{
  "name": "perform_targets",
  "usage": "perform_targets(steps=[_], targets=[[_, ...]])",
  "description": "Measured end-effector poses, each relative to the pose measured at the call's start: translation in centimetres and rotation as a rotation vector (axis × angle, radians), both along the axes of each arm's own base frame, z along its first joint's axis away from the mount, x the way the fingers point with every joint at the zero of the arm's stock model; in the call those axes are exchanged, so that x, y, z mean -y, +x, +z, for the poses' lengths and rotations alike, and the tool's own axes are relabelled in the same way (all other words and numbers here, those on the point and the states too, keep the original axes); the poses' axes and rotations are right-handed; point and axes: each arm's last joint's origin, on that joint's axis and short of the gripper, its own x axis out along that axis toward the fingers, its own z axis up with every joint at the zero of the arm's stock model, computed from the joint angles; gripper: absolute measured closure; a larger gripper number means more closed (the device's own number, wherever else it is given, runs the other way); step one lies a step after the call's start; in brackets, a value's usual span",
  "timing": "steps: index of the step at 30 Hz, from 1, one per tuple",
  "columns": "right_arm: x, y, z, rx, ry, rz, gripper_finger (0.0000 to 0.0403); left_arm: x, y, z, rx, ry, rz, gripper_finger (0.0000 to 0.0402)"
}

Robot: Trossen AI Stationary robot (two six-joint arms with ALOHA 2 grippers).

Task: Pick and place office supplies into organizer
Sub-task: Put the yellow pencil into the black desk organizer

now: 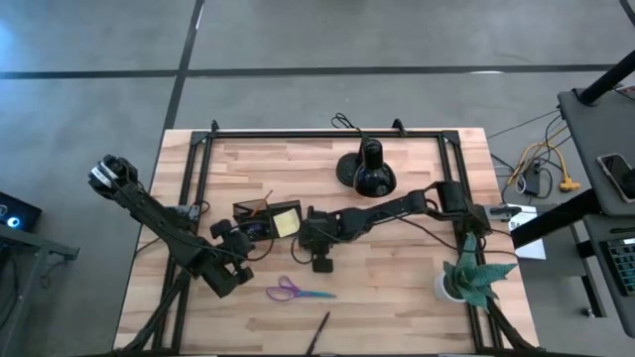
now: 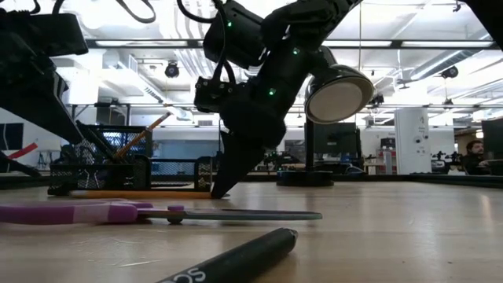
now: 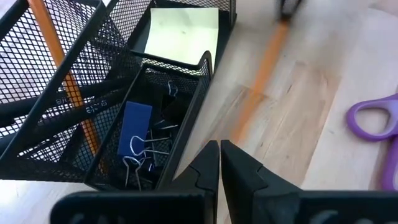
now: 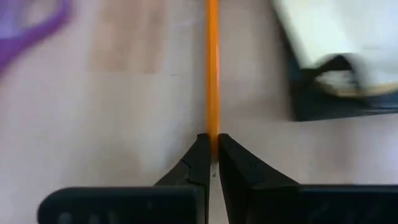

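The organizer (image 1: 266, 220) is a black mesh box with compartments; it holds a yellow sticky-note pad (image 3: 183, 31), binder clips (image 3: 140, 146), dark pens and an upright orange pencil (image 3: 62, 74). A second orange pencil (image 2: 134, 194) lies flat on the table just beside the organizer. My right gripper (image 4: 212, 155) is shut on this pencil, right of the organizer (image 2: 110, 161). My left gripper (image 3: 219, 165) is shut and holds nothing, hovering at the organizer's near side (image 1: 243, 243). The purple-handled scissors (image 1: 298, 292) and a black pen (image 1: 319, 332) lie flat nearer the table's near edge. My right gripper pinches one end of the orange pencil (image 4: 212, 127) between its two fingertips (image 2: 222, 187). The fingers come from above, pointing down with a slight slant, and lie in line with the pencil. The rest of the pencil (image 3: 258, 99) lies on the table toward the organizer.
A black dome-shaped lamp (image 1: 367, 171) stands at the far side of the table. A green plant in a white pot (image 1: 468, 280) stands near the right edge. A dark frame (image 1: 189, 188) runs round the tabletop. Bare wood shows at the near right (image 1: 397, 307).
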Motion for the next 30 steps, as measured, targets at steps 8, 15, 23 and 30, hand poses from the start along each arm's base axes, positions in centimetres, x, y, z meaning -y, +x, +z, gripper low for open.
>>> perform_targets(steps=[8,15,23,30], targets=[[-1.1,-0.2,2.6,0.027,0.108,-0.107,0.0353,0.0,0.0,-0.1,-0.002,0.001,0.0,0.0402],[-1.1,-0.6,3.4,-0.015,0.182,-0.264,0.028,0.0,0.0,-0.1,0.0,0.003,0.0,0.0402],[-0.6,-1.8,5.1,-0.094,0.285,-0.774,0.0236,0.0,0.0,-0.1,0.002,0.004,0.001,0.0402],[-0.4,-2.1,5.8,-0.128,0.37,-0.986,0.0301,0.0,0.0,-0.2,0.001,0.006,0.001,0.0402]])
